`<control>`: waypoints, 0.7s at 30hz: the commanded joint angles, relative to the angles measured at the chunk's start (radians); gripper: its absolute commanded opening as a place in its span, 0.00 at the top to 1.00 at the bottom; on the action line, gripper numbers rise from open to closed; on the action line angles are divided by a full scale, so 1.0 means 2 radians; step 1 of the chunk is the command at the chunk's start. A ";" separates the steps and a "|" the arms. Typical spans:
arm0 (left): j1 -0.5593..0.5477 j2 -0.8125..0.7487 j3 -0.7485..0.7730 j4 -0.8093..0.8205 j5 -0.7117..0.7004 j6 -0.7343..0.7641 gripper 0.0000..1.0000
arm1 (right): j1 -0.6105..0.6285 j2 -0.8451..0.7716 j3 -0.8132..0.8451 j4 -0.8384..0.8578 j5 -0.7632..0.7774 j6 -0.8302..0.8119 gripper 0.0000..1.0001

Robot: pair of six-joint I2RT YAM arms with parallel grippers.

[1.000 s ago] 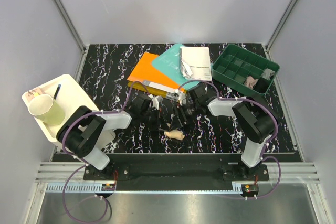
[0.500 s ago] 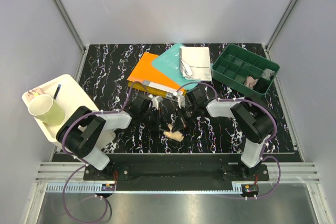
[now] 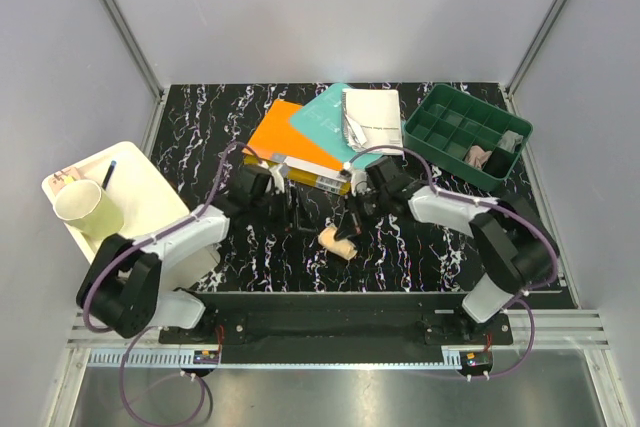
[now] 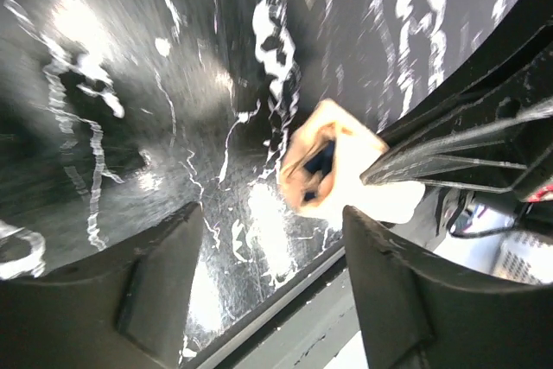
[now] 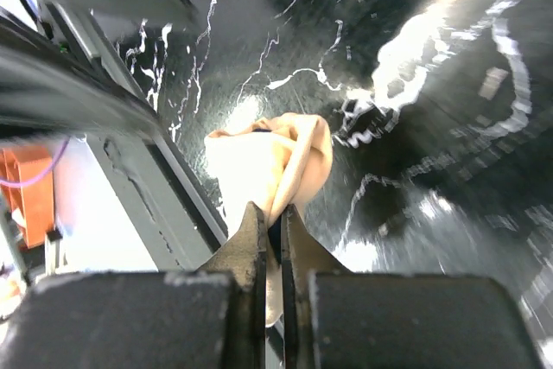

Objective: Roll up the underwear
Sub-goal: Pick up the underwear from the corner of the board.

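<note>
One beige underwear roll (image 3: 337,240), navy core, in clamped right tool (image 5: 270,213); left tool (image 4: 268,213) agape.

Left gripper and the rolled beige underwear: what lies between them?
Only bare marbled table, per the left wrist view; the open left gripper stands apart from the underwear.
</note>
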State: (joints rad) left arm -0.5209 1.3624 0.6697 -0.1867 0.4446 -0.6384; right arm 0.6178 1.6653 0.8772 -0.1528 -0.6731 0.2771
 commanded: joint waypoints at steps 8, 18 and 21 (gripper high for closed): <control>0.047 -0.116 0.157 -0.176 -0.171 0.107 0.01 | -0.057 -0.134 0.071 -0.180 0.145 -0.019 1.00; 0.079 -0.120 0.207 -0.181 -0.221 0.127 0.01 | -0.162 -0.175 0.187 -0.291 0.313 -0.022 1.00; 0.091 -0.120 0.197 -0.178 -0.230 0.132 0.01 | -0.217 -0.155 0.219 -0.299 0.327 -0.025 1.00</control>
State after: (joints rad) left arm -0.3641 1.1278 1.0706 -0.5453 0.0509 -0.4061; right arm 0.2943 1.3346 1.2098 -0.6830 -0.1566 0.2390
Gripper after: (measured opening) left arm 0.985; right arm 0.032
